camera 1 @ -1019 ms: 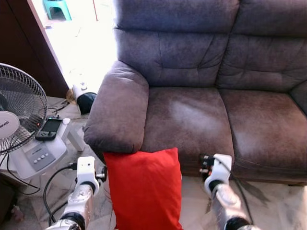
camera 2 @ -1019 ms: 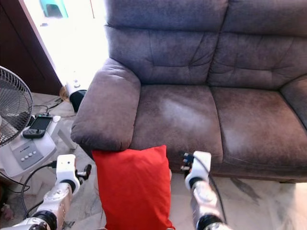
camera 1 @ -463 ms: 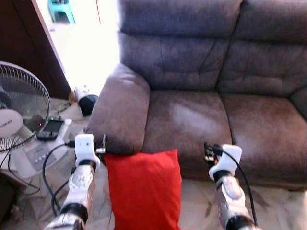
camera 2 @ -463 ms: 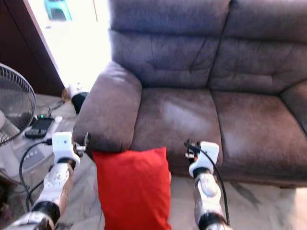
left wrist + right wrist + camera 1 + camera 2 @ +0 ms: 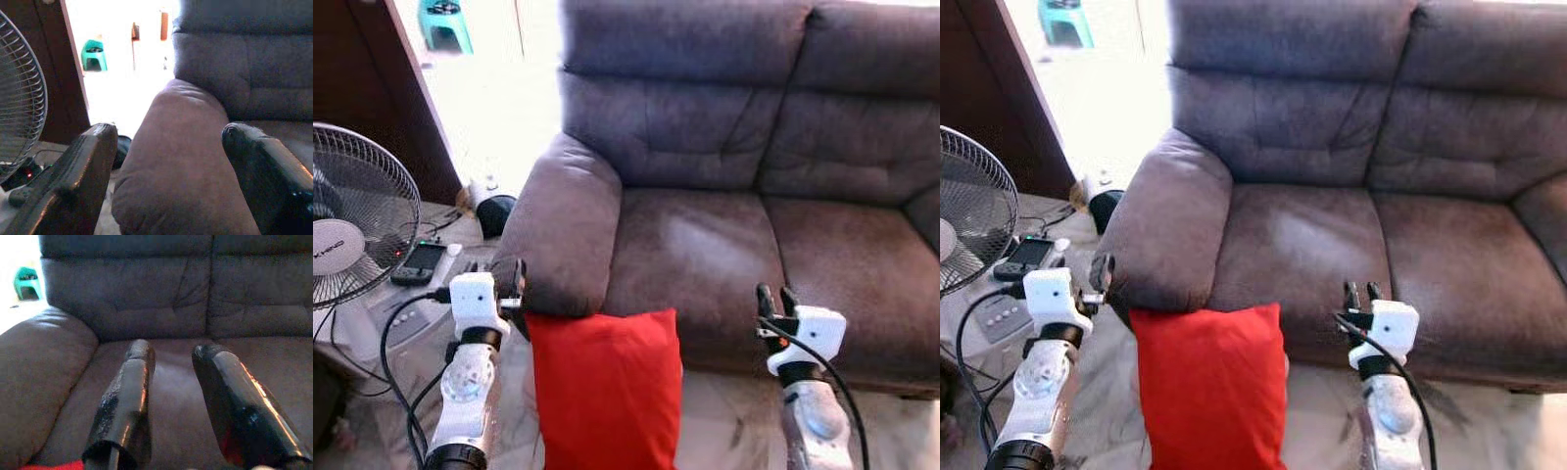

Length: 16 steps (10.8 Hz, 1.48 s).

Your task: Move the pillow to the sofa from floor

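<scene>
Red pillow point(image 5: 604, 392) stands on the floor point(image 5: 724, 421) against the sofa point(image 5: 705, 245) front, below its armrest. Left gripper point(image 5: 514, 279) and right gripper point(image 5: 773, 299) flank it, raised, jaws spread, holding nothing.

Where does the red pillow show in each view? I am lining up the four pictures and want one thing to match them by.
Left eye view: the red pillow stands low and centre, against the sofa front below the armrest.
Right eye view: low, left of centre.
Left wrist view: not in it.
Right wrist view: a red sliver at the bottom edge.
Shared landmark: the sofa's armrest, seen in all four.
</scene>
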Available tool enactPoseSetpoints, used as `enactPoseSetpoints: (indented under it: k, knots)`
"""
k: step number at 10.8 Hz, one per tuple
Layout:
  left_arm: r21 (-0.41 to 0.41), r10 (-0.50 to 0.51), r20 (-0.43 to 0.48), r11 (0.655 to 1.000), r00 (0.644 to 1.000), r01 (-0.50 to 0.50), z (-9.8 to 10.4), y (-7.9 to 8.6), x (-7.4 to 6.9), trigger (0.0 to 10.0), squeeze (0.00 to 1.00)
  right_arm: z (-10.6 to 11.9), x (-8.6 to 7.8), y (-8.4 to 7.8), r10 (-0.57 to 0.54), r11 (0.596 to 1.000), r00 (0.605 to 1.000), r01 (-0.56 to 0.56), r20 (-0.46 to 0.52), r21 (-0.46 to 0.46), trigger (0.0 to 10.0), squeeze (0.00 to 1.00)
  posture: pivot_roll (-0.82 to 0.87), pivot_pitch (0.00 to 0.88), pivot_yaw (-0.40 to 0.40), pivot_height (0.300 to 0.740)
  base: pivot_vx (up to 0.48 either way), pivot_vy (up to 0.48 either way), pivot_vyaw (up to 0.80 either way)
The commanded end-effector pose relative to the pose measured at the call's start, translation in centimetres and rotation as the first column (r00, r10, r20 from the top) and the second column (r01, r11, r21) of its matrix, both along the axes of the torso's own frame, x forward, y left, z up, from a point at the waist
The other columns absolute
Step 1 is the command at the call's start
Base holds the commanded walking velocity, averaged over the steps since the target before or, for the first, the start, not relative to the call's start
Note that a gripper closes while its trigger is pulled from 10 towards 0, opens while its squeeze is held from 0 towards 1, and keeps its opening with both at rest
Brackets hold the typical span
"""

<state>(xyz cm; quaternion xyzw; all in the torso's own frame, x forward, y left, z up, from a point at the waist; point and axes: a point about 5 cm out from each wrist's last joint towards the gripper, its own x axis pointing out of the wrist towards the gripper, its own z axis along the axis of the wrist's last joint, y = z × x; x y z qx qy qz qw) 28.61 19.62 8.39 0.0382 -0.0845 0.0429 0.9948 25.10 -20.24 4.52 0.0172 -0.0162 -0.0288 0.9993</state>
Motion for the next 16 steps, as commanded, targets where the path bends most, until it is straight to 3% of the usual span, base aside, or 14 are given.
enactPoseSetpoints:
  k: [1, 2, 4, 11, 13, 16]
  knots:
    - [-0.023, -0.004, 0.008, 1.0, 1.0, 0.004, 0.3, -0.4, -0.1, 10.0, 0.0, -0.5, -0.6, -0.4, -0.009, 1.0, 1.0, 0.01, -0.021, 0.009, 10.0, 0.0, 0.01, 0.0, -0.064, 0.74, 0.0, 0.0, 0.0]
    - [-0.017, -0.034, 0.008, 0.999, 0.999, 0.034, 0.5, -1.0, -0.1, 10.0, 0.0, -1.3, -0.8, -0.2, -0.024, 1.0, 0.998, 0.025, -0.058, 0.007, 10.0, 0.0, 0.02, 0.0, -0.058, 0.74, 0.0, 0.0, 0.0]
    - [-0.011, -0.035, -0.007, 0.999, 0.999, 0.035, 0.6, -0.6, 0.1, 10.0, 0.0, -0.3, 0.0, 1.5, -0.009, 0.999, 1.0, 0.01, -0.025, 0.048, 10.0, 0.0, 0.01, 0.0, -0.043, 0.74, 0.0, 0.0, 0.0]
    - [0.027, -0.036, -0.018, 0.999, 0.999, 0.036, 2.1, 0.8, 1.1, 10.0, 0.0, 0.6, 1.3, 1.7, -0.017, 1.0, 0.999, 0.018, -0.039, 0.022, 10.0, 0.0, 0.03, 0.027, -0.034, 0.74, 0.0, 0.0, 0.0]
    - [0.024, -0.037, -0.027, 0.999, 0.999, 0.038, 2.3, 0.8, 1.1, 10.0, 0.0, 1.1, 2.0, 2.2, 0.022, 1.0, 0.999, -0.022, -0.045, 0.007, 10.0, 0.0, 0.02, 0.049, -0.036, 0.74, 0.0, 0.0, 0.0]
    - [0.018, -0.048, -0.028, 0.999, 0.998, 0.049, 2.4, 0.7, 1.2, 10.0, 0.0, 1.5, 2.4, 1.7, 0.006, 1.0, 0.999, -0.006, -0.04, -0.002, 10.0, 0.0, 0.02, 0.068, -0.028, 0.74, 0.0, 0.0, 0.0]
